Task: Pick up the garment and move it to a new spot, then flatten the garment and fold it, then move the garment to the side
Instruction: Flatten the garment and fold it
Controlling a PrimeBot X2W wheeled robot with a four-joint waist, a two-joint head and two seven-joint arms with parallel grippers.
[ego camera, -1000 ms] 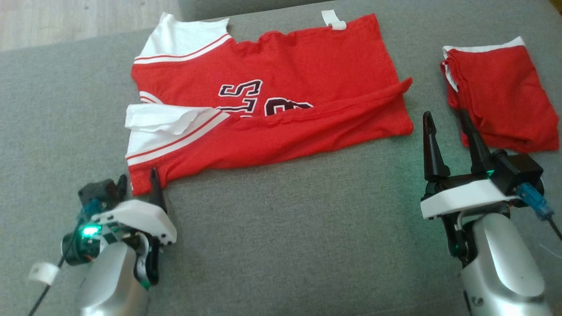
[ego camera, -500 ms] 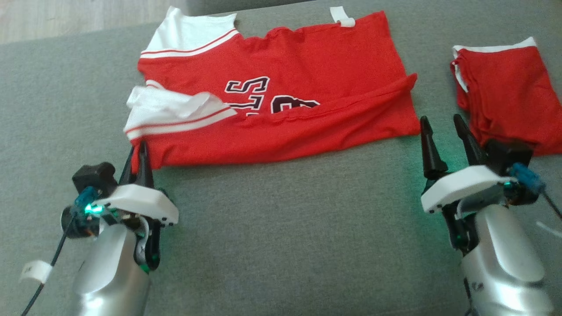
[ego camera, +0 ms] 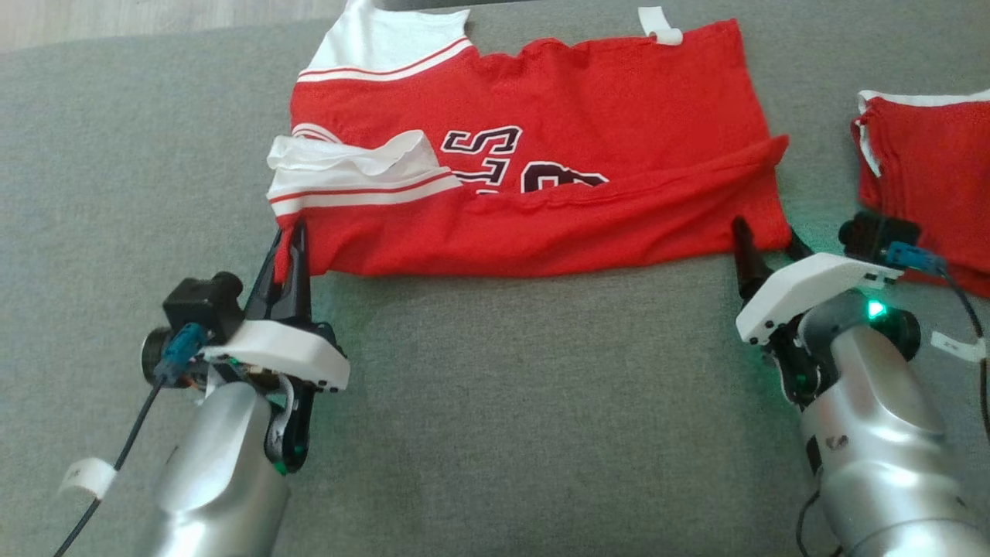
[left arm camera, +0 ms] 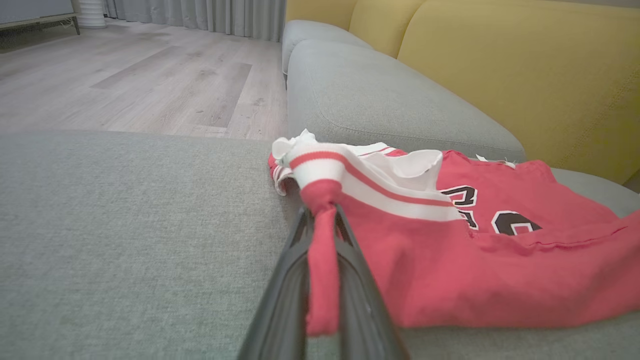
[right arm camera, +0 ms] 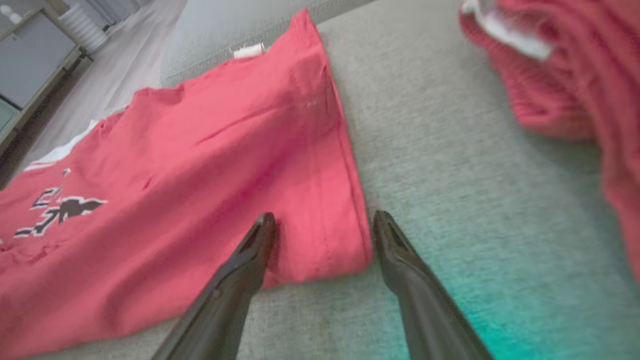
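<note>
Partly folded red jersey [ego camera: 588,100], white-trimmed, near corner pinched in left end effector [ego camera: 288,236]; right end effector [right arm camera: 324,217] agape.

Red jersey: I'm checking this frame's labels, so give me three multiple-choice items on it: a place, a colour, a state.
1. Where does the second red garment lie from the jersey?
A. on the robot's left
B. on top of it
C. on the robot's right

2. The jersey's sleeves are:
A. white with red stripes
B. blue
C. black

3. The left end effector is:
A. open
B. shut on the jersey's corner
C. shut on nothing

Key:
1. C: it sits apart at the head view's right edge.
2. A: white, red-striped sleeves show.
3. B: the left wrist view shows red cloth clamped in it.
</note>
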